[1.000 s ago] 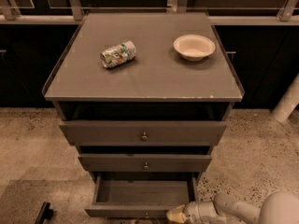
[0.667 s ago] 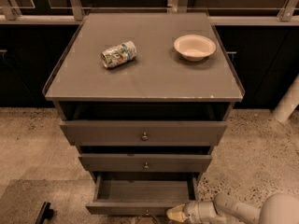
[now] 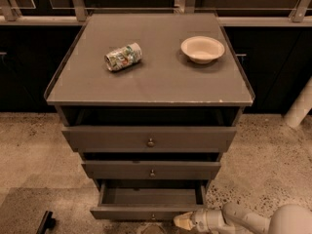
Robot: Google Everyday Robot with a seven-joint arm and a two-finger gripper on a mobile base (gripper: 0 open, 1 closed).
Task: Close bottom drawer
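Note:
The bottom drawer (image 3: 146, 211) of the grey-brown cabinet is pulled out, its shallow box empty and open to view, a small round knob at the centre of its front. The gripper (image 3: 181, 222) on the white arm is at the bottom edge of the view, right at the right end of the drawer's front. The middle drawer (image 3: 152, 170) and the top drawer (image 3: 150, 139) above also stand slightly out.
On the cabinet top (image 3: 151, 82) lie a crushed can (image 3: 123, 56) and a white bowl (image 3: 202, 48). Speckled floor (image 3: 263, 160) surrounds the cabinet. A dark object (image 3: 45, 222) lies on the floor at lower left. A white post (image 3: 300, 106) stands at right.

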